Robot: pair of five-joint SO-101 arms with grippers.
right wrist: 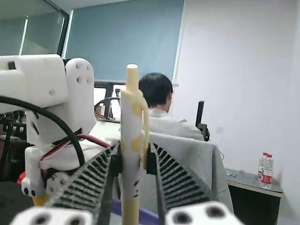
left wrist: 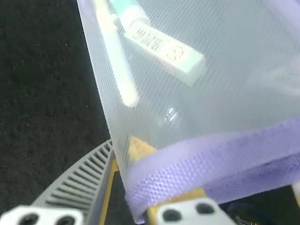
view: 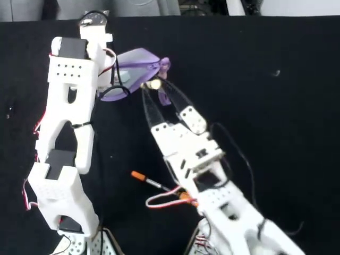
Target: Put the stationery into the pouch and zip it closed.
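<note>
You get soft, even light over the dark table (view: 287,138), which swallows any shadows. The white left arm (view: 69,101) shines brightly against it, and the pouch (left wrist: 220,79) looks washed pale up close.

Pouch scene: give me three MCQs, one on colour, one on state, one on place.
1. The trim of the pouch is: A green, B purple, C red.
2. The right gripper is: A open, B shut on the yellow pen, C shut on the pouch.
3. The orange-capped pen lies: A in the pouch, B on the table, C in the right gripper.

Answers: 1 B, a purple band runs along the pouch edge in the left wrist view; 2 B, the yellow pen stands clamped in it; 3 B, it rests on the black table beside an arm.
</note>
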